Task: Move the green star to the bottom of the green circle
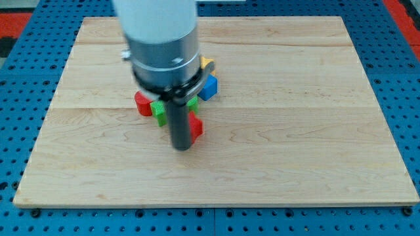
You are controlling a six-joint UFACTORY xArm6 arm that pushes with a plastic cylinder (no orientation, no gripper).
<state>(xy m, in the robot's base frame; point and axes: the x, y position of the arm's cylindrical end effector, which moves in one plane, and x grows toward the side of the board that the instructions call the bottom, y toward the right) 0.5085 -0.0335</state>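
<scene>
My tip [182, 148] rests on the board just below a cluster of blocks near the middle. A green block [159, 109], ribbed like a star, sits to the left of the rod and touches a red block [143, 103] on its left. Another green block [193, 102] shows only as a sliver at the rod's right; its shape is hidden. A red block [195, 127] lies against the rod's right side, just above the tip. The arm's body hides the rest of the cluster.
A blue block [208, 87] and a yellow block [207, 63] sit at the cluster's upper right, partly behind the arm. The wooden board [295, 131] lies on a blue perforated table [20, 78].
</scene>
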